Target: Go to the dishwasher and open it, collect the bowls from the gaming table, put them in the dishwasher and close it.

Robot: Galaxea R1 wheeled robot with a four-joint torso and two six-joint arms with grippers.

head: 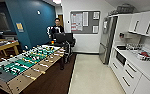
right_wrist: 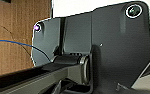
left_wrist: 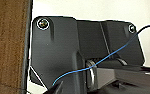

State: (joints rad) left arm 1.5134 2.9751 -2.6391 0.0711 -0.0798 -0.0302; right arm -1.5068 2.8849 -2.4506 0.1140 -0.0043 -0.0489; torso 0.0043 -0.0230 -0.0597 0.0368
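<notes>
Dishwasher (head: 120, 58), as best I can judge, is the dark-fronted built-in unit set in the run of white cabinets (head: 131, 73) under the counter (head: 138, 62). It sits straight across the pale floor aisle (head: 91, 75) from the foosball table (head: 28, 65), with the steel fridge (head: 106, 40) further along that side of the aisle from the foosball table. It is too small to make out a handle. It lies ahead and on the robot's right, so the right arm looks the nearer one. Its front faces the aisle, and the robot would need to turn right to square up to it. Beyond the foosball table's left side stands a yellow-edged table (head: 3, 46) with things on it, perhaps the gaming table; no bowls can be made out there. A person (head: 56, 28) stands past the foosball table's far end. Whether the left gripper or the right gripper is open or closed cannot be told from the wrist views.
</notes>
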